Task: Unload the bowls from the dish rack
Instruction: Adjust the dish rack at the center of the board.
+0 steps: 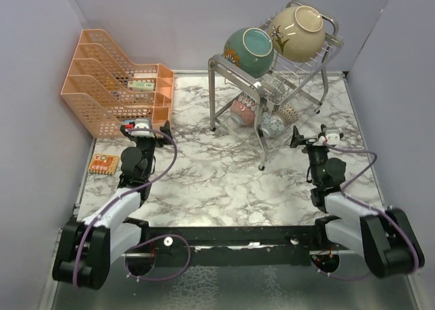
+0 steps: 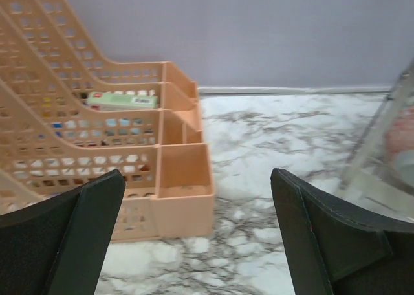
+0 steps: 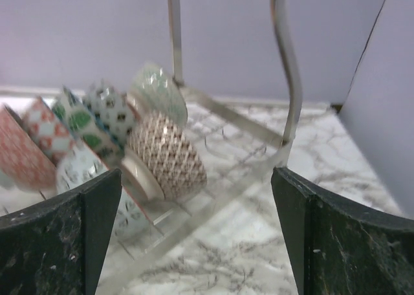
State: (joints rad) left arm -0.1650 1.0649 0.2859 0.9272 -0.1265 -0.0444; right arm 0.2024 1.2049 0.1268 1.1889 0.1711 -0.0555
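Observation:
The silver wire dish rack (image 1: 261,145) stands at the back right of the marble table. On its upper tier a large teal bowl (image 1: 249,50) and a large cream bowl (image 1: 298,30) with painted motifs lean on edge. Several small patterned bowls (image 1: 262,116) sit in the lower tier. The right wrist view shows them close up, a brown lattice bowl (image 3: 169,154) nearest, beside a rack leg (image 3: 288,75). My right gripper (image 1: 316,134) (image 3: 197,243) is open and empty, just right of the rack's front. My left gripper (image 1: 145,128) (image 2: 197,237) is open and empty near the organizer.
An orange plastic mesh organizer (image 1: 112,85) (image 2: 184,178) fills the back left corner, with a green-and-white packet (image 2: 123,101) in one tier. A small orange patterned card (image 1: 103,164) lies at the table's left edge. Lilac walls close in the back and both sides.

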